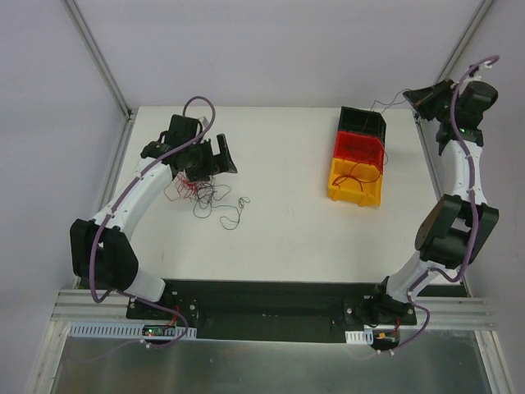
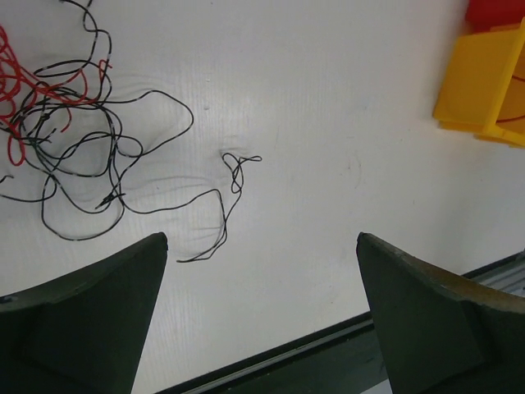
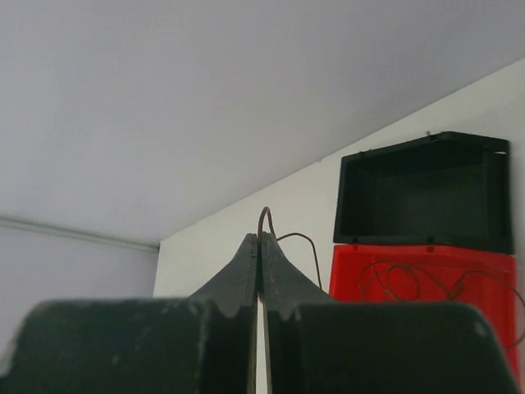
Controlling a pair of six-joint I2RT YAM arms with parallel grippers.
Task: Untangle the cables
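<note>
Presently the cables (image 1: 201, 195), thin limp red and black wires in a loose scribbly tangle, lie on the smooth white table (image 1: 287, 238), close beneath the left gripper (image 1: 207, 161). Its jaws stand wide apart and hold nothing. The right gripper (image 3: 261, 240), well apart from the tangle, is pinched closed on one dark strand (image 3: 267, 215) beside the black bin (image 1: 362, 115).

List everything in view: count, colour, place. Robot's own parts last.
cable tangle: one loose heap of several strands, red and black, table's left
held wire: one, dark, above the table's far right corner
red-bin wire: one, dark, inside the red bin
yellow-bin wire: one, red, inside the yellow bin
black bin: one, black, farthest in the row on the table's right
red bin: one, red, middle of row
yellow bin: one, yellow, nearest
table: one, white
left claw: one, black, open, above the tangle
right claw: one, black, shut on the held wire
</note>
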